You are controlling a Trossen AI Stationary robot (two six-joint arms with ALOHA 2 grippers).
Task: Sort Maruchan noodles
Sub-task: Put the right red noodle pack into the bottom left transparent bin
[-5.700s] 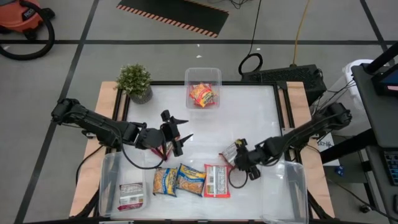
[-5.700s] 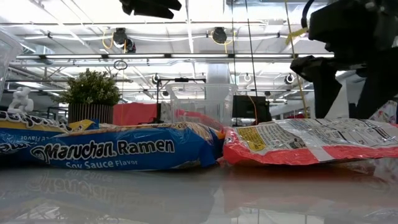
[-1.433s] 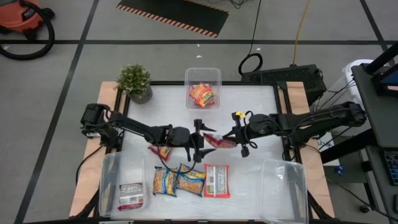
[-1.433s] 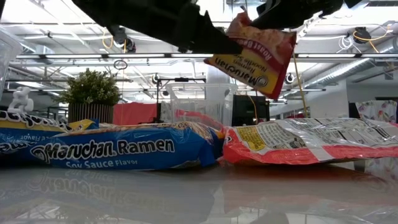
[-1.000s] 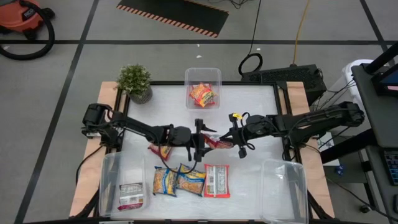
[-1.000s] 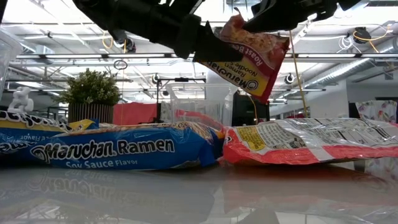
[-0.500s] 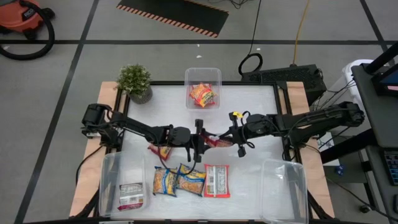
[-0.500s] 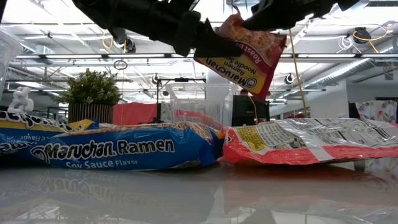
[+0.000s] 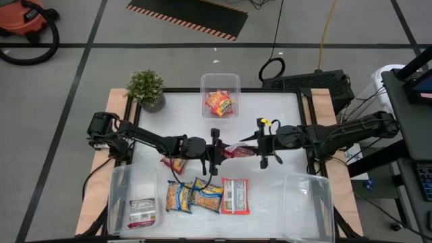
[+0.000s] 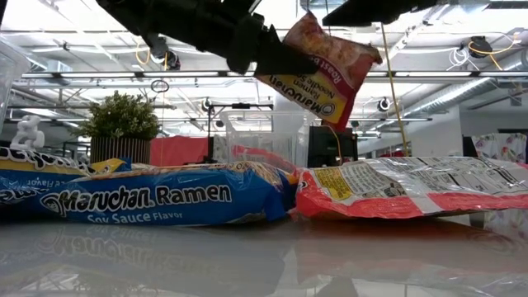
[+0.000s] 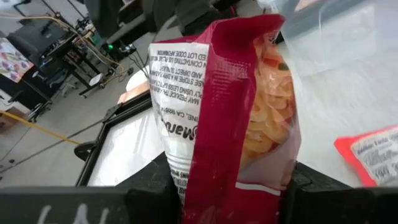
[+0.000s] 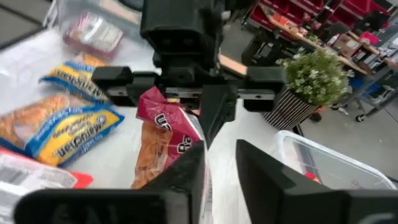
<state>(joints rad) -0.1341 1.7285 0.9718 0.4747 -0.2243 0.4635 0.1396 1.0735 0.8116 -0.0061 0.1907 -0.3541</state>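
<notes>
A red Maruchan noodle packet [image 9: 234,150] hangs in the air over the middle of the table. My left gripper [image 9: 217,151] is shut on its left end. My right gripper [image 9: 262,150] is just starting to open at the packet's other end [image 12: 165,140]. Two yellow-blue packets [image 9: 194,196] and a red-and-white one [image 9: 235,196] lie flat near the table's front edge. Another red packet [image 9: 175,164] lies under my left arm. My left gripper pinches the packet's left end [image 11: 205,186] between its two fingers [image 11: 149,193], one on each flat face. The fingers come in nearly level from the table's left. The packet sticks out past them toward the right, lifted clear and tilted, one corner [image 10: 334,115] lowest.
A clear bin [image 9: 220,81] at the far edge holds an orange packet [image 9: 219,103]. A bin at the near left [image 9: 120,202] holds one packet [image 9: 143,212]; another bin [image 9: 309,206] stands at the near right. A potted plant [image 9: 146,88] is at the far left corner.
My left gripper has shut on the raised packet's left end. My right gripper has closed on the packet's other end, moved up and in toward the table's middle, and is just starting to open. The packet is now in the air, held by my left gripper.
</notes>
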